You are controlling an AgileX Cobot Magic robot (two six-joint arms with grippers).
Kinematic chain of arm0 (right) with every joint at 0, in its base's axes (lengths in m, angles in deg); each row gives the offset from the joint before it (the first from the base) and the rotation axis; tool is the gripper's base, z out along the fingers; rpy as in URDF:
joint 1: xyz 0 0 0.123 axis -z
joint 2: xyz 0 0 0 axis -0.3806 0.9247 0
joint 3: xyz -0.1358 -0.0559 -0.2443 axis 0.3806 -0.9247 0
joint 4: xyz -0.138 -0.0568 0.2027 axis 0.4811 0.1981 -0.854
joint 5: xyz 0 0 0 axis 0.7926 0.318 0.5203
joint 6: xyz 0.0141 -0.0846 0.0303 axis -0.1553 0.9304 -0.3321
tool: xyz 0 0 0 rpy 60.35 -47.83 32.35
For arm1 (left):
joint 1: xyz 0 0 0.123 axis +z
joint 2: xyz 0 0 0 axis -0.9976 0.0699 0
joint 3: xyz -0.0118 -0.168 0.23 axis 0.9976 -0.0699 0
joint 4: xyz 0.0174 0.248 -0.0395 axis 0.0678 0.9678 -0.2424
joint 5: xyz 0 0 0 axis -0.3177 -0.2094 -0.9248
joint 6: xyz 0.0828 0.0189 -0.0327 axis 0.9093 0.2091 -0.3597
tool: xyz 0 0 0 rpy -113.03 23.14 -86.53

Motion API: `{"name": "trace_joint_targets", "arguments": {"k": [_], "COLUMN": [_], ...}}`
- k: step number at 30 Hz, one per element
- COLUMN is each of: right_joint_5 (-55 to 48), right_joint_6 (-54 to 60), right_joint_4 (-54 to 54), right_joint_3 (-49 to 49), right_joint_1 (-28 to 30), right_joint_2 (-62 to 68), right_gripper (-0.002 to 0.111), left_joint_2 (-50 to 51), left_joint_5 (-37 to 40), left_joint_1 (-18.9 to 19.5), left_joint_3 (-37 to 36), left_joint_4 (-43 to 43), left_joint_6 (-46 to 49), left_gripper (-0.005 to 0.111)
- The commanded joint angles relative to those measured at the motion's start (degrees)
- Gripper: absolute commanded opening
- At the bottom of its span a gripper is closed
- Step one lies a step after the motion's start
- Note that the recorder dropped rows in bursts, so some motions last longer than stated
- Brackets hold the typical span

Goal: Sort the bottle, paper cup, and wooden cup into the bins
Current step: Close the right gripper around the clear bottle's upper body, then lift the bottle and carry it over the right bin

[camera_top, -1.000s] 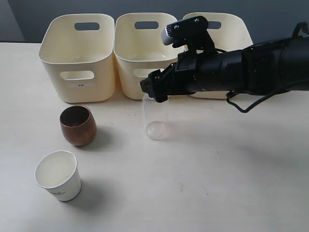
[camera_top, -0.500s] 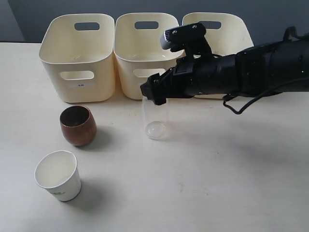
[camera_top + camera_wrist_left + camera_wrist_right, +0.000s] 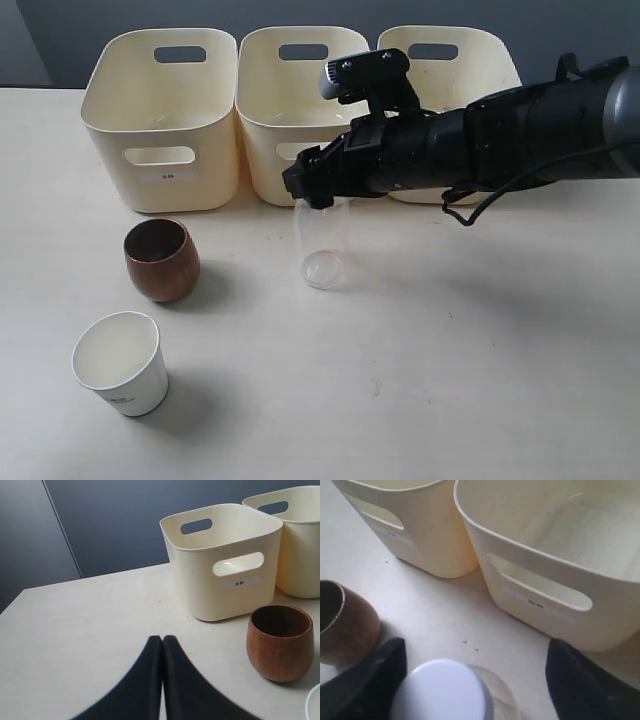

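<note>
The clear bottle [image 3: 322, 245] with its white cap [image 3: 442, 690] stands upright on the table in front of the middle bin [image 3: 262, 150]. My right gripper [image 3: 310, 186] is open at the bottle's top, one finger on each side of the cap [image 3: 476, 645]; the cap sits close to one finger. The wooden cup [image 3: 161, 260] stands left of the bottle, in front of the left bin [image 3: 110, 150]. The white paper cup [image 3: 120, 362] stands nearer the front. My left gripper [image 3: 162, 639] is shut on nothing, well above the table, with the wooden cup [image 3: 280, 642] nearby.
Three cream bins stand in a row at the back; the right bin [image 3: 500, 60] is partly hidden behind my right arm. The left bin [image 3: 220, 595] carries a small label. A dark wall rises behind the table.
My right gripper has shifted slightly left over the bottle's top. The bottle and both cups have not moved.
</note>
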Motion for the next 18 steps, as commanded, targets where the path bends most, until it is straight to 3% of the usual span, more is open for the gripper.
{"name": "trace_joint_targets", "arguments": {"k": [1, 5, 15, 18], "right_joint_5": [-1.0, -5.5, -6.8, -6.8], "right_joint_6": [-0.2, -0.7, -2.2, -2.2], "right_joint_4": [-0.2, -0.2, -0.2, -0.2], "right_joint_3": [0.2, 0.2, 0.2, 0.2], "right_joint_1": [0.1, 0.1, 0.1, 0.1], "right_joint_2": [0.8, 1.0, 1.0, 0.7], "right_gripper": [0.048, 0.030, 0.001, -0.001], "left_joint_2": [-0.3, -0.3, -0.3, -0.3], "left_joint_5": [0.0, 0.0, 0.0, 0.0], "left_joint_1": [-0.2, -0.2, -0.2, -0.2], "left_joint_3": [-0.1, -0.1, -0.1, -0.1], "left_joint_4": [0.0, 0.0, 0.0, 0.0], "left_joint_6": [-0.1, -0.1, -0.1, -0.1], "left_gripper": [0.000, 0.000, 0.000, 0.000]}}
